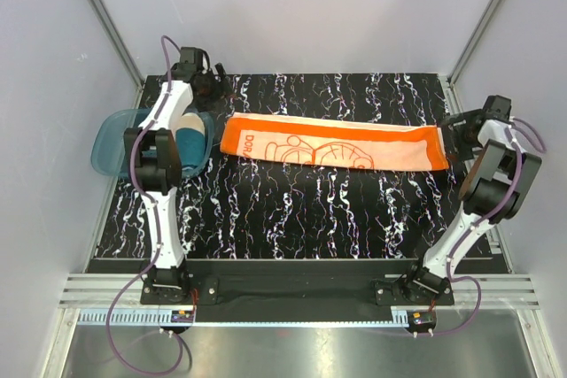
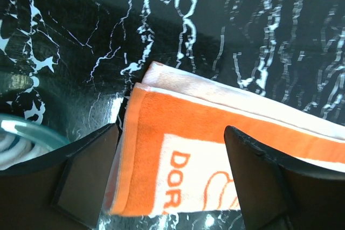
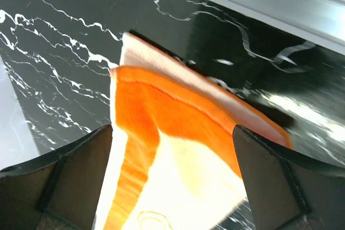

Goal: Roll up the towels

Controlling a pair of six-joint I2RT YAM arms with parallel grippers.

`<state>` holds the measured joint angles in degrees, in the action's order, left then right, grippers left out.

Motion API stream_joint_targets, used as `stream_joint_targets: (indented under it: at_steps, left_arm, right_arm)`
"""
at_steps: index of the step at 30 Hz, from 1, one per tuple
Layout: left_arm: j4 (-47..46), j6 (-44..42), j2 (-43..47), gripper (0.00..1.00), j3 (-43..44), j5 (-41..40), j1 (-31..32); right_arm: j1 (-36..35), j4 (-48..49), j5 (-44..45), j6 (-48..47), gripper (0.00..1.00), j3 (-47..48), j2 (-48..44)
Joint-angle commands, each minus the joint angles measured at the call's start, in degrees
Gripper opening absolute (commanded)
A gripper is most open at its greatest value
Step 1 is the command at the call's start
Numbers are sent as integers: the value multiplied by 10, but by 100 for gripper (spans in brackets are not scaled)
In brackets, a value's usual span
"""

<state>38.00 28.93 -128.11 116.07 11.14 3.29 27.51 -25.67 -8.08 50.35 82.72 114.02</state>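
**Orange towel flat, long axis left–right, one open tool at each short end**

Top view: the orange towel (image 1: 332, 146) lies flat mid-counter, printed side up, as a long strip. Its right end sits slightly nearer than its left. The left tool (image 1: 209, 88) is at the left end and the right tool (image 1: 454, 130) at the right end, so each arm has its own end. The tray (image 1: 108, 143) sits just left of the towel's left end, under the left arm. The teal towel (image 1: 191, 142) is inside it, partly hidden, and looks already rolled. The counter (image 1: 292, 210) on the near side of the strip is bare.

Left wrist: the left tool (image 2: 172, 179) has its jaws spread and holds nothing. The towel's left corner lies between them, with a cream layer showing along the far edge. The tray rim (image 2: 38, 136) is just beside the left jaw, which I judge the main obstacle.

Right wrist: the right tool (image 3: 172, 184) has its jaws wide and holds nothing. The right end lies between them, slightly rumpled. My read is that a roll must run along the strip from one short end.
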Motion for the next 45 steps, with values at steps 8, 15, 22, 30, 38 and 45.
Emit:
stream_joint_targets:
  at_steps: [8,15,22,30,38,45]
  left_arm:
    - [-33,-28,196,85,-147,-16,38]
    - [-54,-61,326,83,-326,-1,66]
    - [-54,-102,400,83,-414,-6,66]
    - [-64,-95,392,82,-422,38,66]
    - [-67,-92,391,82,-422,49,66]
    - [-64,-92,386,82,-421,49,66]
  right_arm:
    - [20,-24,102,-89,100,-149,-211]
    - [21,47,-70,-133,93,-243,-228]
    - [22,67,-78,-139,84,-218,-169]
    - [22,67,-50,-124,72,-164,-107]
    - [22,62,-41,-129,59,-132,-68]
    - [21,68,-39,-140,42,-146,-62]
